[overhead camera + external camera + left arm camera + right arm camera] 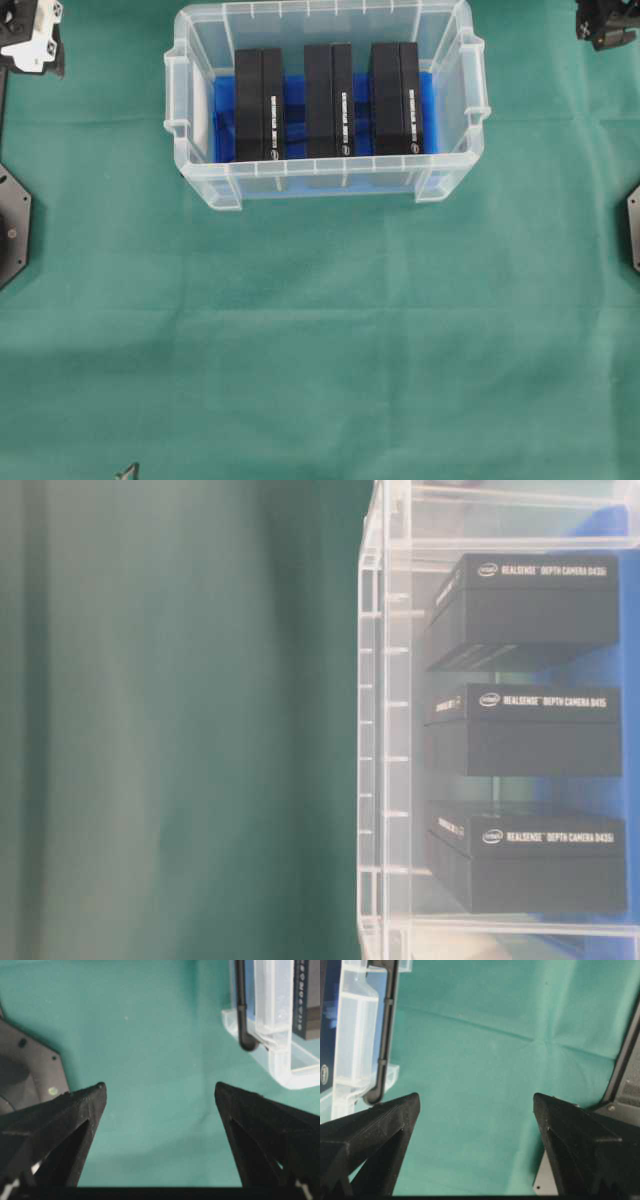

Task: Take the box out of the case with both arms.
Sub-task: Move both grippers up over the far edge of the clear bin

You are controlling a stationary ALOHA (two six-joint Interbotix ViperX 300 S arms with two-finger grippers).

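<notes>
The case (325, 182), a clear plastic bin with a blue lining (295, 90), stands at the back middle of the green cloth. Three black boxes stand side by side in it: left (260, 105), middle (329, 100), right (397, 97). The table-level view shows them through the case wall (385, 730), each box (525, 730) labelled in white. My left gripper (160, 1087) is open and empty over bare cloth, with the case corner (280, 1060) to its upper right. My right gripper (476, 1096) is also open and empty, the case (355, 1035) to its left.
The ends of both arms sit at the far corners, left (30, 35) and right (605, 25). Dark arm bases lie at the left edge (12, 225) and right edge (633, 225). Green cloth (320, 350) stretches in front of the case.
</notes>
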